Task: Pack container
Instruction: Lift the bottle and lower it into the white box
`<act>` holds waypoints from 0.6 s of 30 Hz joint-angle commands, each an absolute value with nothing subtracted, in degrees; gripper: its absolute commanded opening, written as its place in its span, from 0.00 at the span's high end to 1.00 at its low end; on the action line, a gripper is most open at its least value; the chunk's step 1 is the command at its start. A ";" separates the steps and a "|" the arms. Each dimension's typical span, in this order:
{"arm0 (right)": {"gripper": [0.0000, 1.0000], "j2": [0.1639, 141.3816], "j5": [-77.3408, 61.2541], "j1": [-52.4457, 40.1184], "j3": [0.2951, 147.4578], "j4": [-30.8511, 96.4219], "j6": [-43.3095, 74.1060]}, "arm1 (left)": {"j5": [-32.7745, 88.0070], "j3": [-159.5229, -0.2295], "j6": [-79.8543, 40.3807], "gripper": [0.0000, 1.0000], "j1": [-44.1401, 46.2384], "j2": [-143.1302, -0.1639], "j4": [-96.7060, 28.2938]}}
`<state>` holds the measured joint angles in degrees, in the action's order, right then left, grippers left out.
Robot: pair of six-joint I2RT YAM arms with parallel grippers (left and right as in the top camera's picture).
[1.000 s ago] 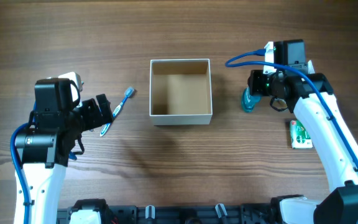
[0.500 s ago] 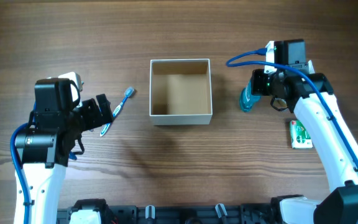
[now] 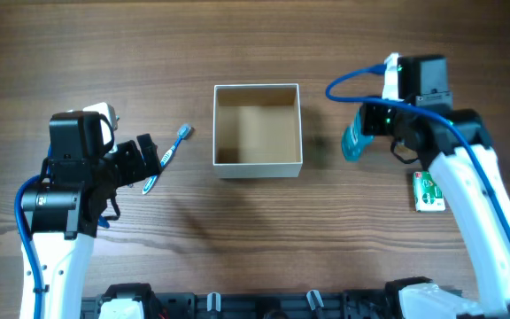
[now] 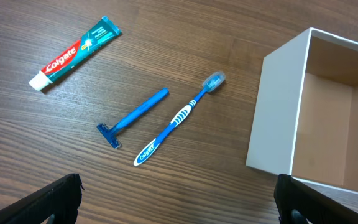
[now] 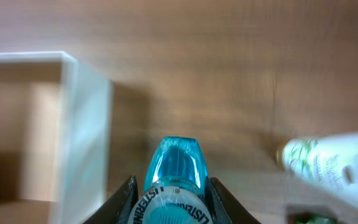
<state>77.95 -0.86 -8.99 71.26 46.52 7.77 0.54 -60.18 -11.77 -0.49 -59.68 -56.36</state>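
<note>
While beside the container (image 3: 257, 167) — right gripper (image 3: 362, 131) around the mouthwash bottle (image 5: 173, 167)

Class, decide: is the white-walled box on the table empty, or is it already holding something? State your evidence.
Empty: the overhead view shows the container's bare brown floor, and the toothbrush lies outside it.

Count on tabletop: 1 container (image 4: 275, 118), 1 toothbrush (image 4: 179, 118), 1 razor (image 4: 132, 118), 1 toothpaste tube (image 4: 74, 53), 1 mouthwash bottle (image 5: 178, 165), 1 green-white pack (image 3: 428, 191), 1 white item with a green pattern.
</note>
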 commanded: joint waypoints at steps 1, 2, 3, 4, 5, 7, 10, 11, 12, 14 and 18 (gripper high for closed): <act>0.96 73.41 0.78 -14.85 81.08 47.55 9.21 | 1.67 -61.25 -12.47 0.00 -0.86 -59.70 -56.25; 0.96 73.69 2.09 -16.75 82.32 47.75 9.43 | 1.67 -61.25 -12.47 0.00 -0.86 -59.70 -56.25; 0.96 73.89 4.01 -19.49 83.70 47.70 9.89 | 1.67 -61.25 -12.49 0.00 -0.86 -59.70 -56.25; 0.96 74.28 5.91 -21.80 84.71 47.55 10.61 | 1.67 -61.25 -12.49 0.00 -0.86 -59.70 -56.25; 0.96 74.67 7.68 -24.03 85.71 47.44 11.20 | 1.67 -61.25 -12.47 0.00 -0.86 -59.70 -56.25; 0.96 75.90 10.39 -28.21 87.29 46.52 13.61 | 1.67 -61.25 -12.49 0.00 -0.86 -59.70 -56.31; 0.96 78.30 13.56 -33.36 87.81 43.40 16.69 | 1.67 -61.25 -12.49 0.00 -0.86 -59.70 -56.45; 0.96 79.53 14.52 -34.76 87.81 42.50 17.63 | 1.67 -61.25 -12.47 0.00 -0.86 -59.70 -56.45; 0.96 80.51 15.22 -35.59 87.81 41.91 18.35 | 1.67 -61.25 -12.47 0.00 -0.86 -59.70 -56.45; 0.96 83.88 15.46 -37.30 87.81 40.10 19.68 | 1.67 -61.25 -12.49 0.00 -0.86 -59.70 -56.45; 0.96 90.89 15.66 -38.46 87.81 36.82 22.06 | 1.67 -61.25 -12.49 0.00 -0.86 -59.70 -56.45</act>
<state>85.82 12.25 -37.74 86.24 39.33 17.87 0.56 -60.18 -11.77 -0.49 -59.68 -56.40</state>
